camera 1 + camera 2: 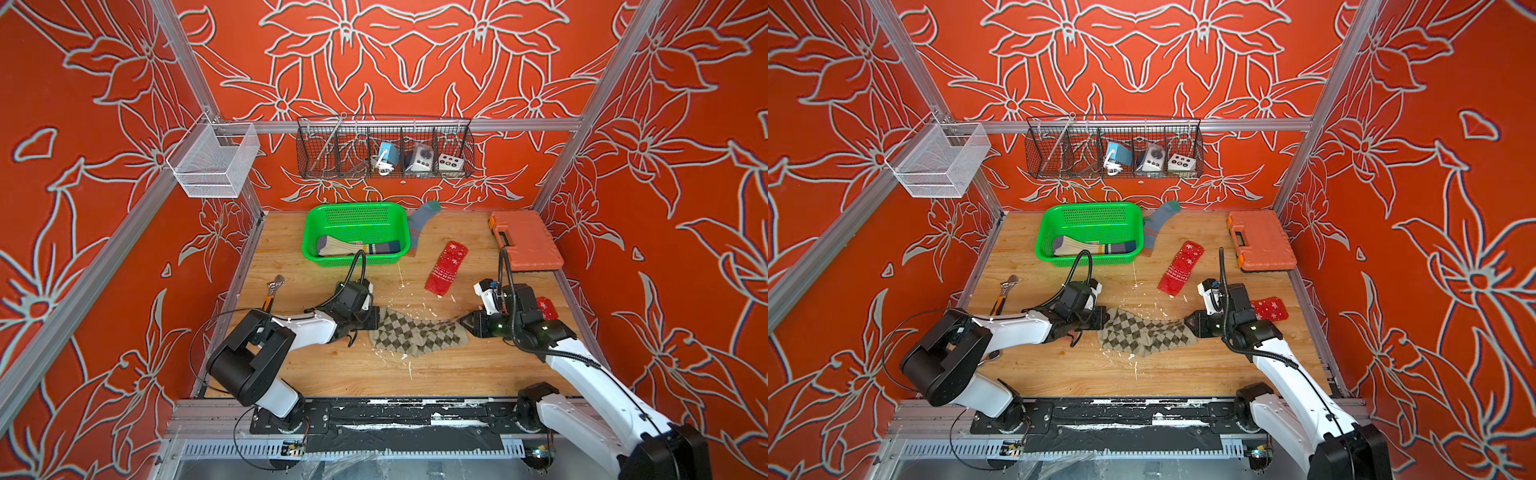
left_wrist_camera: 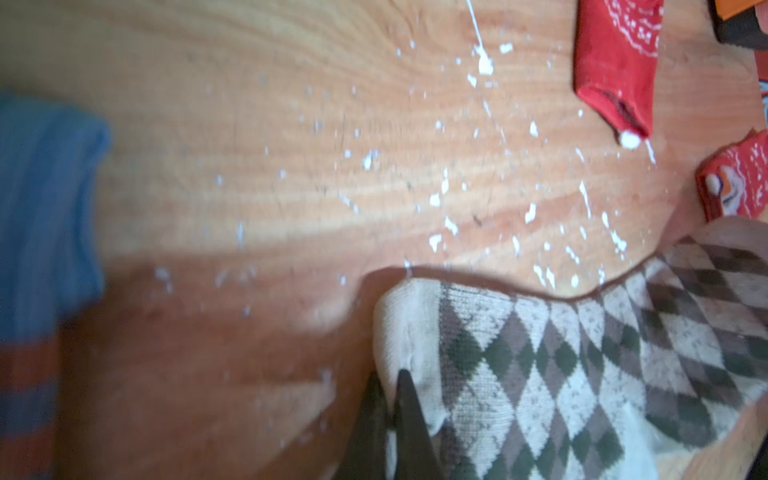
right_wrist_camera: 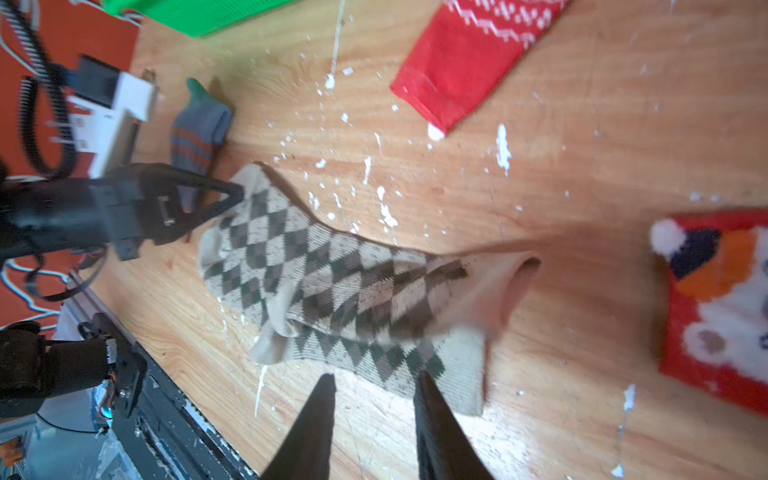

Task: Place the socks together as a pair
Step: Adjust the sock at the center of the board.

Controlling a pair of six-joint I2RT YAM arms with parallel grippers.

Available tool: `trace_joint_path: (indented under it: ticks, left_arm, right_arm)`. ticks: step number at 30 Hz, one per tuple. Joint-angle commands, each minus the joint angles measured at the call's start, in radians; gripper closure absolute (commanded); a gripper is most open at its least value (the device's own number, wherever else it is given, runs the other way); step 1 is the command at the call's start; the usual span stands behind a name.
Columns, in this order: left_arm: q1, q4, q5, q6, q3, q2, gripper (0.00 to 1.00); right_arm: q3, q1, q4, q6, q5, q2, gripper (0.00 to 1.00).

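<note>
Two olive-tan argyle socks (image 1: 415,332) (image 1: 1146,334) lie overlapped at mid-table. My left gripper (image 1: 376,318) (image 2: 390,382) is shut on the pale end of the upper argyle sock (image 2: 540,353). My right gripper (image 1: 463,322) (image 3: 374,376) stands open at the other end, one finger over the lower sock's cuff (image 3: 457,374). A red snowflake sock (image 1: 446,270) lies behind; another red sock (image 1: 546,307) sits beside the right wrist. One blue orange-striped sock (image 1: 422,226) leans by the green basket (image 1: 311,232), another (image 3: 199,133) lies by the left gripper. Beige striped socks (image 1: 357,247) rest in the basket.
An orange tool case (image 1: 525,241) sits at the back right and a wrench (image 1: 274,291) lies near the left edge. White specks (image 1: 409,365) dot the wooden table. A white mesh bin (image 1: 214,160) and a black wire rack (image 1: 386,147) hang on the walls.
</note>
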Motion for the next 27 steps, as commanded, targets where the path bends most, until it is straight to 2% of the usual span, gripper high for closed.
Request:
trace_joint_path:
  ticks: [1, 4, 8, 11, 15, 19, 27]
  left_arm:
    - [-0.008, 0.002, -0.032, -0.013, -0.028, -0.053, 0.92]
    - [-0.008, -0.006, -0.053, -0.012, -0.029, -0.08, 0.88]
    - [-0.008, -0.028, -0.066, -0.003, 0.006, -0.08, 0.72]
    - [-0.008, -0.048, -0.089, 0.009, 0.039, -0.072, 0.65]
    - [-0.008, -0.071, -0.119, 0.026, 0.074, -0.037, 0.63]
    - [-0.006, -0.084, -0.121, 0.042, 0.101, 0.023, 0.63]
    - [-0.006, -0.089, -0.063, 0.052, 0.099, 0.045, 0.63]
  right_arm:
    - [-0.007, 0.0, 0.041, 0.037, 0.038, 0.049, 0.64]
    - [0.014, -0.007, 0.053, 0.044, 0.046, 0.078, 0.62]
    - [0.041, -0.017, 0.046, 0.059, 0.09, 0.08, 0.55]
    - [0.038, -0.027, 0.031, 0.057, 0.105, 0.12, 0.53]
    - [-0.001, -0.034, 0.052, 0.062, 0.123, 0.178, 0.53]
    - [-0.02, -0.039, 0.088, 0.08, 0.135, 0.236, 0.58]
    - [-0.016, -0.044, 0.102, 0.075, 0.127, 0.317, 0.54]
